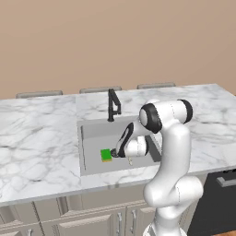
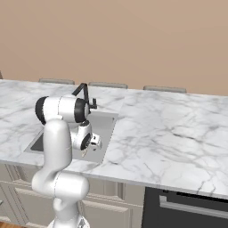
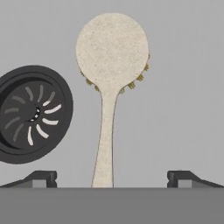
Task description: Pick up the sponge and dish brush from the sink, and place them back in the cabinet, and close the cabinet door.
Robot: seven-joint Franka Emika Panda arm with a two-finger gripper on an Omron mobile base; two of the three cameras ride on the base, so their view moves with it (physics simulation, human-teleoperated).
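1. You have the two-finger gripper lowered into the grey rectangular recessed sink, its jaws spread as wide as they go and holding nothing.
2. The slim dish brush with the round cream-tan head and pale wooden handle lies flat on the sink floor. Its handle runs straight down between the two dark fingertips, which I judge is why the hand is squared up this way: the handle is the narrow part to pinch.
3. The round dark drain sits just left of the handle in the hand view, apart from it.
4. The small bright green sponge with a yellow side rests on the sink floor left of the hand, still to be collected.
5. The black angular faucet stands at the far rim, clear of the arm.
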